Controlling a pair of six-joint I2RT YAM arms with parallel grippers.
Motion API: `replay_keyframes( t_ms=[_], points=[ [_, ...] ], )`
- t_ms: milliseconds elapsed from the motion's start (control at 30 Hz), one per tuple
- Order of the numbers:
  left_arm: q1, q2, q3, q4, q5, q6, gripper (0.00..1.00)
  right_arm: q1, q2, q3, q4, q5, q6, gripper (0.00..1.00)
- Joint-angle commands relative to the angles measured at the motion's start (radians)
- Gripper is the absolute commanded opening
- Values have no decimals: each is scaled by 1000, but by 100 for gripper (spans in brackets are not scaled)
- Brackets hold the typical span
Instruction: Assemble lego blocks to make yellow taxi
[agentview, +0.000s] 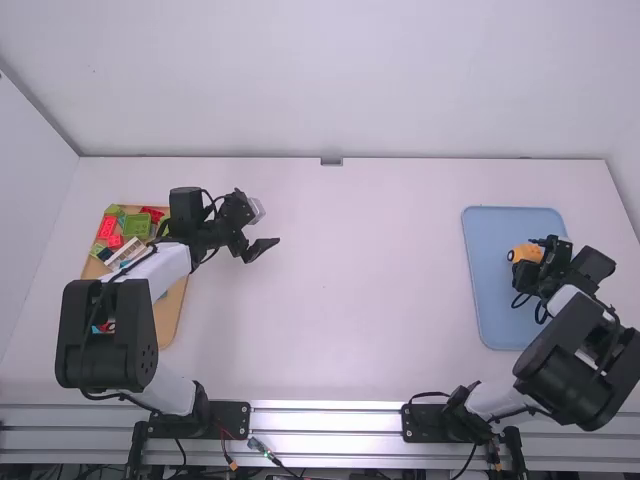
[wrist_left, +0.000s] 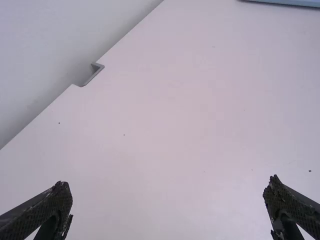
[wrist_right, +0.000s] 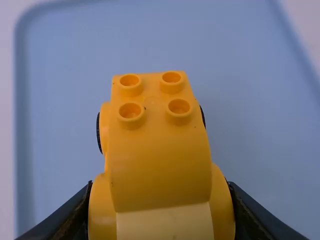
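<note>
Over blue tray, right hand grips yellow car.

Smooth yellow plastic taxi, matt blue tray, rough black fingers.

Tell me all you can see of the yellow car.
The car is smooth, glossy yellow-orange, plastic by its look. Four hollow studs in two rows top the body; from them a curved slope runs to a paler panel. Rounded fenders bulge at the sides, with dark wheel edges showing. It looks upright, over the blue tray; whether it touches the tray I can't tell. The right gripper's fingers press its flanks.
</note>
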Motion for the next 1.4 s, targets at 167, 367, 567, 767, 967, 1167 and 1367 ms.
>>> replay_keyframes(
  t_ms=[167, 367, 567, 767, 967, 1167, 1367],
  points=[
    [-3, -13, -15, 0, 8, -24, 99, 23, 87, -8, 43, -4, 20, 99],
    [-5, -13, -15, 61, -111, -288, 99, 21, 11, 16, -30, -4, 21, 99],
    [-35, -18, -2, 80, -377, -472, 99, 52, -121, 61, -140, 85, 115, 99],
    [-68, -63, 30, 14, -584, -668, 99, 162, -312, 68, -233, 191, 204, 99],
    [-67, -197, 28, -80, -701, -810, 99, 333, -467, 66, -305, 254, 205, 99],
    [-82, -250, -26, -133, -754, -776, 93, 388, -522, 11, -250, 309, 260, 93],
    [-82, -327, -102, -163, -813, -776, 86, 471, -605, -73, -167, 330, 344, 85]
  ],
)
